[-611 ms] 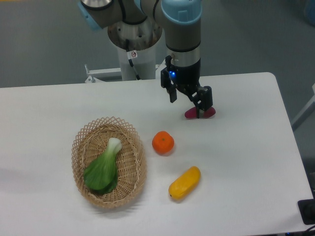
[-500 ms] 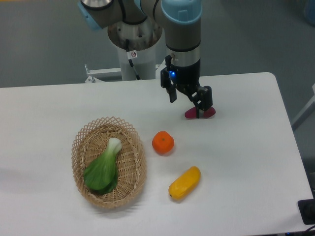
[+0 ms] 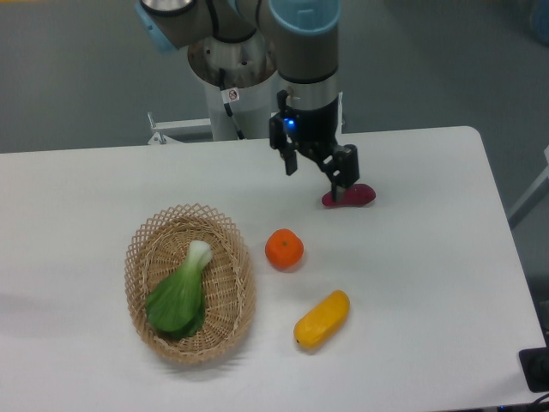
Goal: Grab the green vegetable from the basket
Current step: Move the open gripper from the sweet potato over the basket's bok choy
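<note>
The green vegetable point(image 3: 181, 293) lies in the oval wicker basket point(image 3: 228, 296) at the front left of the table, its pale stalk pointing to the back and its dark leaves toward the front. My gripper point(image 3: 314, 176) hangs open at the back of the table, well to the right of the basket and above the tabletop. Nothing is between its fingers. Its right finger point(image 3: 341, 176) stands just in front of a purple-red vegetable point(image 3: 353, 196).
An orange point(image 3: 284, 249) sits just right of the basket. A yellow oblong vegetable point(image 3: 322, 319) lies in front of it. The robot's base point(image 3: 233, 86) stands behind the table's back edge.
The arm has shifted a little to the left, so the gripper uncovers more of the purple-red vegetable. The objects on the table have not moved.
</note>
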Robot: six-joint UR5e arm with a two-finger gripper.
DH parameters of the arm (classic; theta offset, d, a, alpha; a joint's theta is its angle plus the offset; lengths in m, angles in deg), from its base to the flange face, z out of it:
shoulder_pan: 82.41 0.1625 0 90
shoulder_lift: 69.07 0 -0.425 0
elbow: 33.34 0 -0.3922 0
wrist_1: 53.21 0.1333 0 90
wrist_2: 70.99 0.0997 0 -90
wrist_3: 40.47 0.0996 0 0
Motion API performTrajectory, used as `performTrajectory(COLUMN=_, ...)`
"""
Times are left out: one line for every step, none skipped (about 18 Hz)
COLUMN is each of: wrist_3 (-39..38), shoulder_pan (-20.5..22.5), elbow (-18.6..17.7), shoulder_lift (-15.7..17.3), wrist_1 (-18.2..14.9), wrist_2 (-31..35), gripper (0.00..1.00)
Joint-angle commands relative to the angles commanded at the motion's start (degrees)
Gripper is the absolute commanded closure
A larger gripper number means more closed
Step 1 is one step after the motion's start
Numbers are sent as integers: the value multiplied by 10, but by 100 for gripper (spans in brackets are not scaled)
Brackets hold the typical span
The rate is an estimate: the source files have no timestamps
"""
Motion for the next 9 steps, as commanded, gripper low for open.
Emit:
performTrajectory(wrist_3=-35, shoulder_pan=-9, elbow=0, shoulder_lift=-3, wrist_1=8, wrist_2=-5, gripper=0)
performTrajectory(wrist_3=-66, shoulder_pan=-18, elbow=0, shoulder_lift=-6, wrist_1=15, wrist_2=-6, gripper=0)
performTrajectory(wrist_3=-93, shoulder_pan=-27, elbow=0, shoulder_lift=-10, wrist_1=20, wrist_2=-6, gripper=0)
performTrajectory(wrist_3=-141, shoulder_pan=-52, elbow=5, shoulder_lift=-22, wrist_1=43, wrist_2=-16, gripper=0)
performTrajectory(wrist_3=-203, shoulder_pan=-77, elbow=2, shoulder_lift=-39, wrist_1=58, wrist_2=-19, gripper=0)
performTrajectory(wrist_3=-219, shoulder_pan=-91, elbow=2, shoulder_lift=-51, wrist_1=60, wrist_2=-16, gripper=0)
performTrajectory(wrist_3=-227, shoulder_pan=-99, elbow=1, shoulder_lift=-64, wrist_1=65, wrist_2=-15, gripper=0)
performTrajectory(wrist_3=-234, shoulder_pan=-108, elbow=1, shoulder_lift=-80, wrist_1=67, wrist_2=-17, gripper=0)
performTrajectory(wrist_3=-242, shoulder_pan=-122, elbow=1, shoulder_lift=-97, wrist_1=70, wrist_2=-13, gripper=0)
